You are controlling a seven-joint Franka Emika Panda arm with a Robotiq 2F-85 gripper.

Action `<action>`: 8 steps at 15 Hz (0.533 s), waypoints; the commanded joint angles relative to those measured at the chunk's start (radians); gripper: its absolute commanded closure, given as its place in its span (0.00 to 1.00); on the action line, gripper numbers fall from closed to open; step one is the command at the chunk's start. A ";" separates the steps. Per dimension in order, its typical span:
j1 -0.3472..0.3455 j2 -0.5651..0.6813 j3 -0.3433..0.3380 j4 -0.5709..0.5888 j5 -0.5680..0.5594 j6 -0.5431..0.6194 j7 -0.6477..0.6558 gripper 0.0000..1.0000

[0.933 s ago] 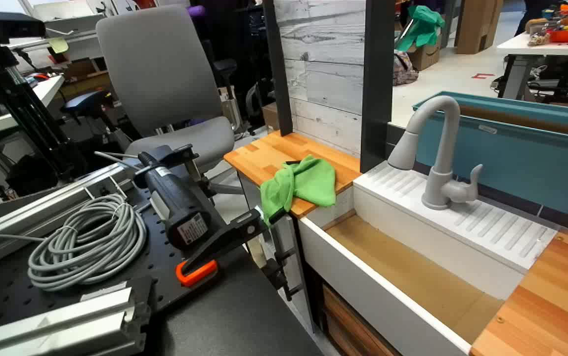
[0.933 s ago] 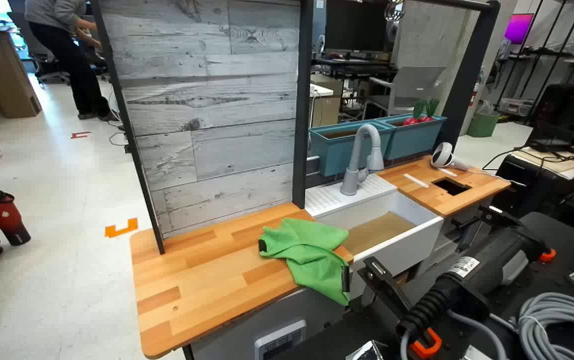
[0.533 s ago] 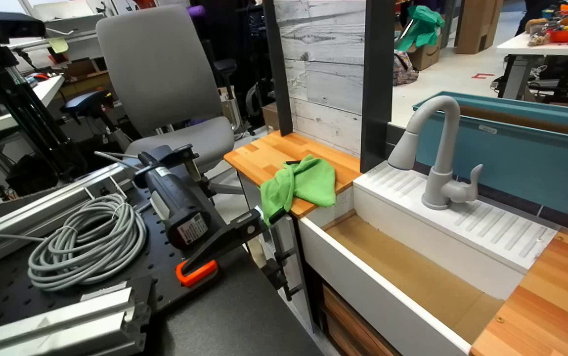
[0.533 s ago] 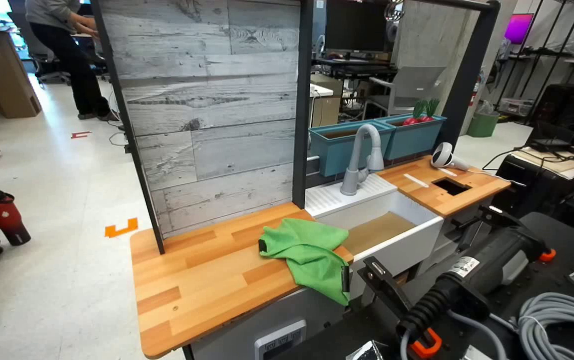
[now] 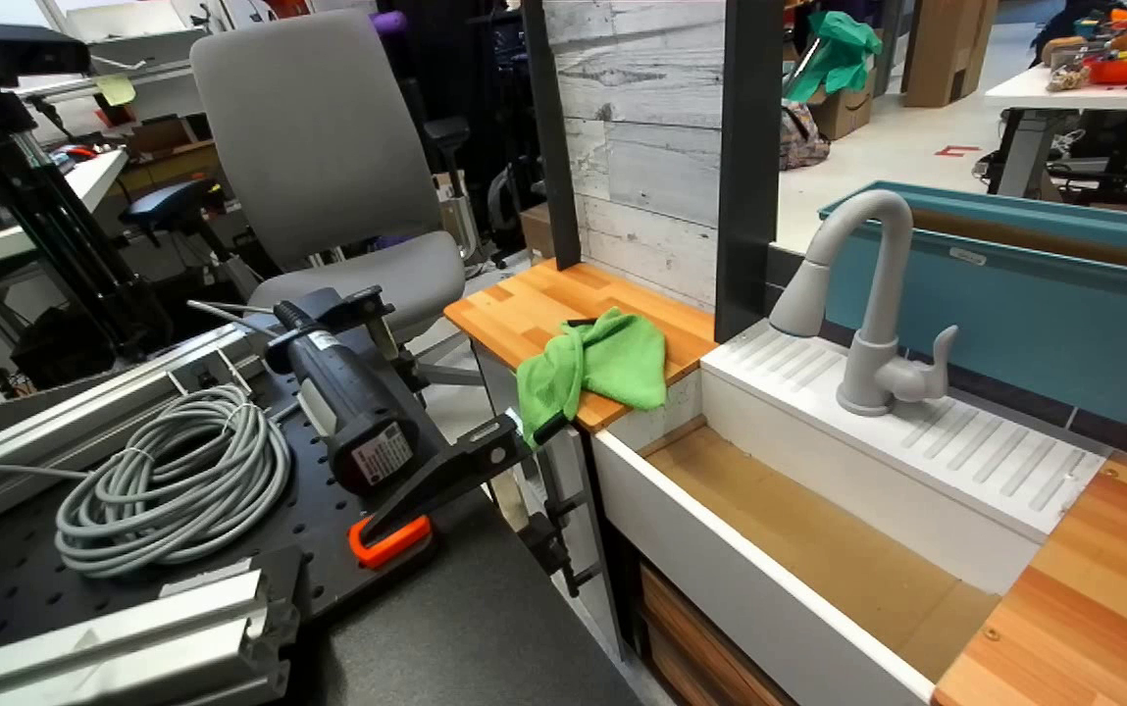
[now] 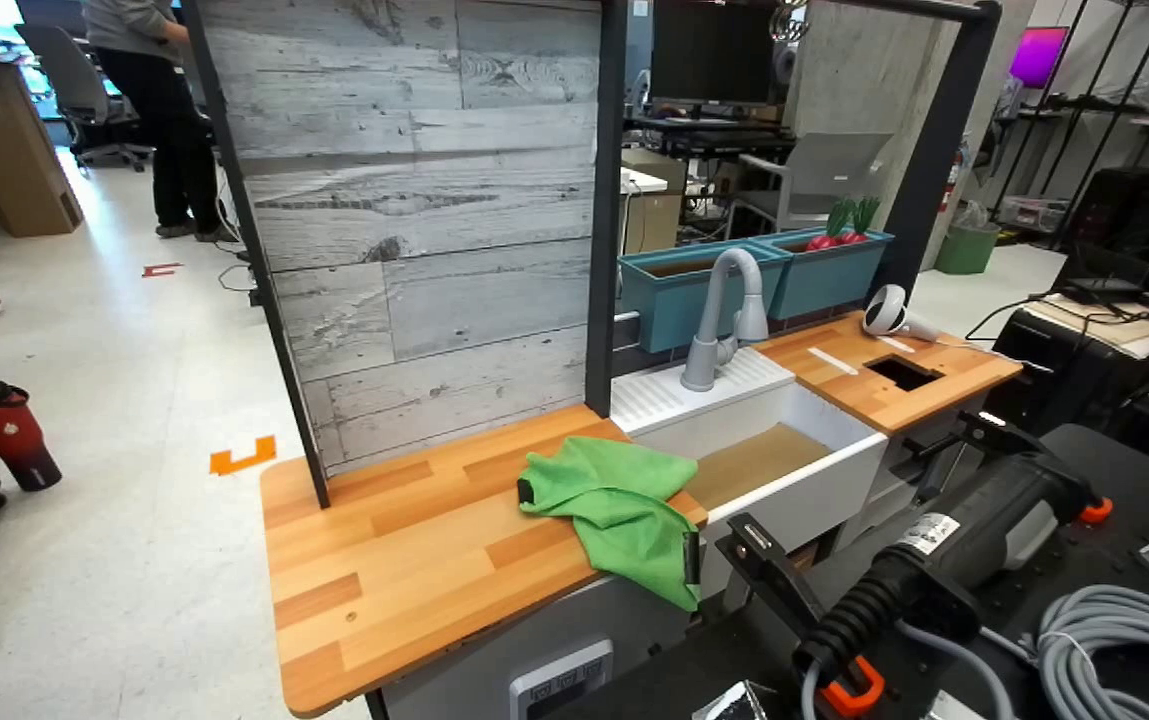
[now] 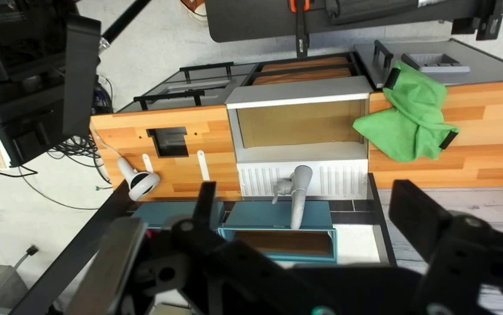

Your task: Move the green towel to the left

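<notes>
The green towel point(image 5: 617, 358) lies crumpled on the wooden counter beside the sink. It also shows in an exterior view point(image 6: 624, 490), with one end hanging over the counter's front edge and dark patches at two ends. In the wrist view the towel point(image 7: 422, 113) is at upper right, with a corner reaching the sink's side edge. My gripper point(image 7: 305, 186) shows only in the wrist view. Its two black fingers are wide apart with nothing between them. It is high above the scene, apart from the towel. The arm and gripper are out of view in both exterior views.
A white sink point(image 6: 804, 490) adjoins the towel's counter point(image 6: 414, 560). A grey faucet point(image 5: 882, 304) rises behind it. Teal planters point(image 6: 684, 300) and an upright plank panel point(image 6: 434, 200) stand along the back. A black table point(image 5: 485, 608) with a clamp and coiled cable point(image 5: 176, 480) faces the counter.
The person in the background has shifted and straightened a little. The towel and the counter things have not moved.
</notes>
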 commanded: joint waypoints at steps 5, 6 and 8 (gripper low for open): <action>0.073 0.323 0.091 -0.052 0.067 0.449 0.176 0.00; 0.075 0.376 0.101 -0.059 0.070 0.528 0.200 0.00; 0.073 0.499 0.120 -0.067 0.071 0.685 0.250 0.00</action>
